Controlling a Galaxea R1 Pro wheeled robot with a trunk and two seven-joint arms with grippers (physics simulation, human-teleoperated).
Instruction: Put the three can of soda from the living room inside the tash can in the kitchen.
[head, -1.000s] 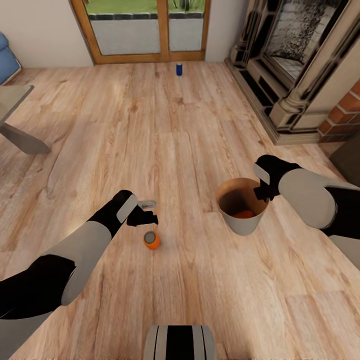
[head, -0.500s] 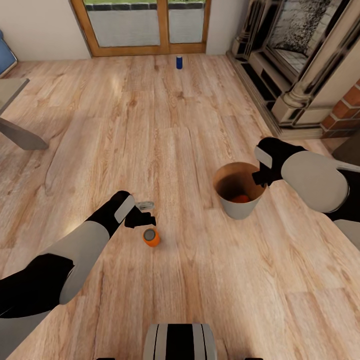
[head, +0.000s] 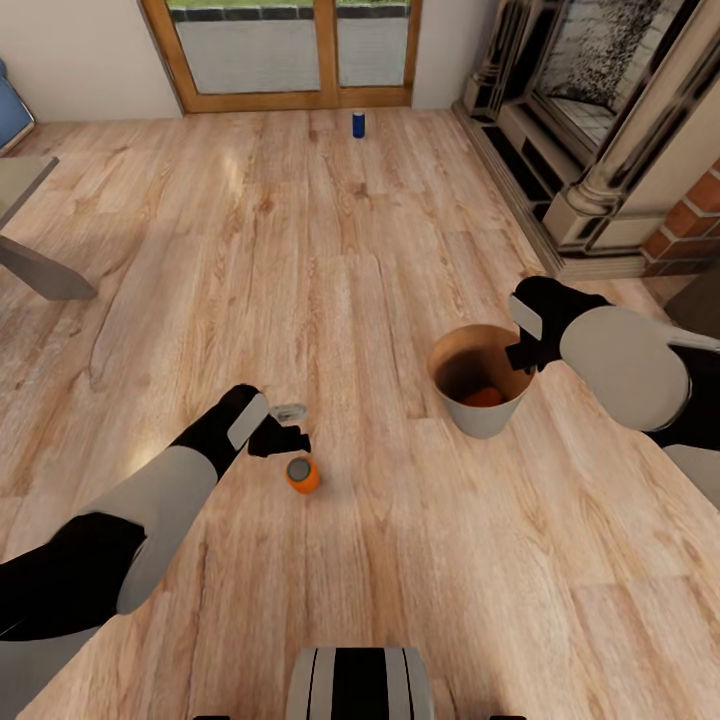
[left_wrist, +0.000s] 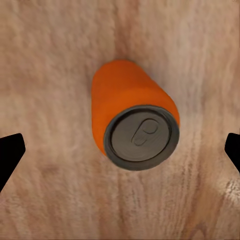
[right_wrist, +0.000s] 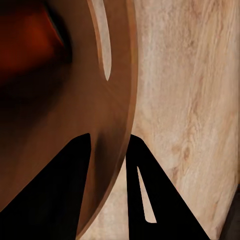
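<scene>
Nearest in the head view, the robot's base shows as a grey and black striped shape at the near edge, on the wood floor. Just beyond it an orange can stands upright on the floor, its dark grey top facing up; the left wrist view looks down on the same orange can, upright, with the pull tab visible. The left end effector hovers just above and slightly to the far side of this can; its two dark fingertips stand wide apart at either edge of the wrist view, the can between them and untouched; a small grey ring-like part shows just beside the end effector.

To the right, a little farther, the bin stands upright on the floor, pale grey outside and coppery brown inside; a second orange can lies at its bottom. The right end effector is closed on the right side of the bin rim; the wrist view shows one dark finger inside the wall and one outside, narrow, with the wall pinched between them.

Farther off, a grey low-table leg sits at the left and the dark ornate fireplace at the right, brick beside it. Farthest, the dark blue can stands upright, well apart from the others, near the wood-framed glass doors.
</scene>
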